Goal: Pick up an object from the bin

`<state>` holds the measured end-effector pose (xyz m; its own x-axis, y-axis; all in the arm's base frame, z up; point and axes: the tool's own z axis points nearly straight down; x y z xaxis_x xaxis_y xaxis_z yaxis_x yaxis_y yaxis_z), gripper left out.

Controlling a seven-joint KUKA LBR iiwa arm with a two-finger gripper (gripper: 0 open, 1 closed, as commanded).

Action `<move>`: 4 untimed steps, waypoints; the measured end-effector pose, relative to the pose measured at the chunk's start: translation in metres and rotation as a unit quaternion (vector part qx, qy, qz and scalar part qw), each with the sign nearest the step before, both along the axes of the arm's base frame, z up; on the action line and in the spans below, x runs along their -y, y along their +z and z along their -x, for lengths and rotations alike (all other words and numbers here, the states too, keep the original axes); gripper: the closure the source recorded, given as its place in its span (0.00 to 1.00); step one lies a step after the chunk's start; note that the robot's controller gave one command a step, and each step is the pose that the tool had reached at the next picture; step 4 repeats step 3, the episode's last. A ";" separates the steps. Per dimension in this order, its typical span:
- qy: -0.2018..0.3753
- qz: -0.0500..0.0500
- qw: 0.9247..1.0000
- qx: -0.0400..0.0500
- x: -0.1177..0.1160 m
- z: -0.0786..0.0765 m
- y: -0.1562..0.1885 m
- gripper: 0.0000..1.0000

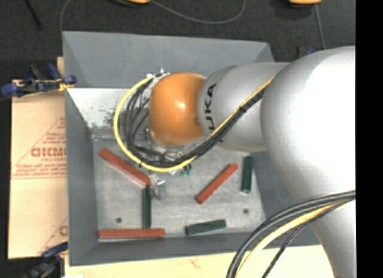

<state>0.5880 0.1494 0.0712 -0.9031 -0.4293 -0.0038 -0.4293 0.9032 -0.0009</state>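
Seemingly low at the bin's (81, 169) middle, the gripper (157, 186) meets a slanted red bar (122, 166) and a dark green bar (146, 208). Whether it is apart or together I cannot tell. Other bars (216, 183) lie toward the right wall.

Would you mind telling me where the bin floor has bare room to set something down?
Bare floor lies in the middle, between the upright green stick and the slanted red stick. A smaller patch sits at left, above the flat red stick. It is crowded by the gripper, where the long red stick and that green stick meet.
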 end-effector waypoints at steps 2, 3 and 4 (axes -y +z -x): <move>0.015 0.000 1.000 0.005 0.004 -0.022 0.113 1.00; -0.019 -0.002 1.000 0.005 0.001 -0.053 0.172 1.00; -0.019 -0.002 1.000 0.005 0.001 -0.053 0.172 1.00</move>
